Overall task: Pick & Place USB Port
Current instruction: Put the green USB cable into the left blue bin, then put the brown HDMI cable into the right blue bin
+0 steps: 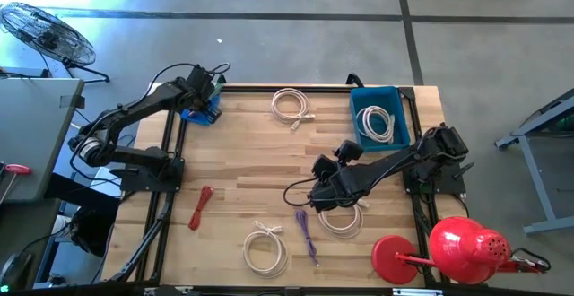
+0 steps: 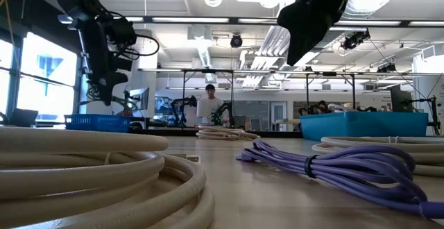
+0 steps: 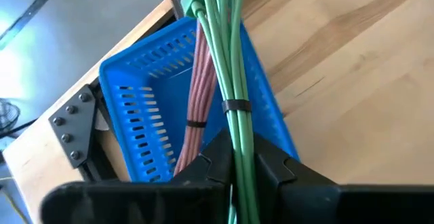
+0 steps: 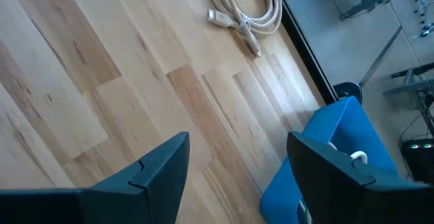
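At the upper left of the high view, I am reaching my left arm out to the small blue basket [image 1: 199, 114] at the table [image 1: 242, 152] corner, my left gripper [image 3: 234, 176] pinching a bundled green cable [image 3: 227, 61] that hangs over it; a red cable [image 3: 196, 102] is lying inside. At centre, my right arm is stretching across the boards, right gripper [image 4: 234, 163] spread wide and holding nothing, above a cream coil [image 1: 341, 220].

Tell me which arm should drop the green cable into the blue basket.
Left. Its claw already grips the green cable directly over the blue basket. The right claw is open and empty over mid-table.
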Robot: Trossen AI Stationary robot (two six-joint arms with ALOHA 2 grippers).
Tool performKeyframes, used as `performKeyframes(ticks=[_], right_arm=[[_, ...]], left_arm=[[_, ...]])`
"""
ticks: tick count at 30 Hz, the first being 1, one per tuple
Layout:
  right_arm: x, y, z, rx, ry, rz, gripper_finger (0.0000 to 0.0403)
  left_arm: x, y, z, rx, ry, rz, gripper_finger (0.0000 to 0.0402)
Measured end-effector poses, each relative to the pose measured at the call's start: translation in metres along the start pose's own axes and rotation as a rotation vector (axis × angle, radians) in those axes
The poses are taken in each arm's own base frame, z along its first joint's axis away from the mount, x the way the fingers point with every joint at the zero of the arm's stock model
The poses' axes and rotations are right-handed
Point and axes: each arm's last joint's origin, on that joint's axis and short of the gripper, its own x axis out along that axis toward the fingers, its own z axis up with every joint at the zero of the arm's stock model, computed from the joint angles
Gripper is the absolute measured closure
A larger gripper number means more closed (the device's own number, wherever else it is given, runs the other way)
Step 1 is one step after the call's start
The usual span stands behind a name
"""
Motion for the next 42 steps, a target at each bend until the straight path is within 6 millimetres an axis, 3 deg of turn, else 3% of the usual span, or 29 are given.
performKeyframes(ticks=[11, 18, 24, 32, 42], right_arm=[[0.0, 0.0, 0.0, 0.004, -0.002, 0.002, 0.0186], [0.0, 0.0, 0.001, 0.0, -0.009, -0.001, 0.019], [0.0, 0.0, 0.001, -0.009, -0.027, -0.017, 0.0191], [0.0, 0.0, 0.001, -0.009, -0.031, -0.022, 0.0192], [0.0, 0.0, 0.001, -0.008, -0.026, -0.014, 0.0193]], left_arm=[[0.0, 0.0, 0.0, -0.004, -0.004, 0.003, 0.0286], [0.0, 0.0, 0.001, 0.005, -0.011, 0.004, 0.0273], [-0.008, 0.0, 0.001, 0.116, -0.059, -0.062, 0.0273], [-0.047, -0.01, -0.006, 0.266, -0.247, -0.285, 0.0273], [-0.114, -0.048, -0.038, 0.523, -0.485, -0.583, 0.0273]])
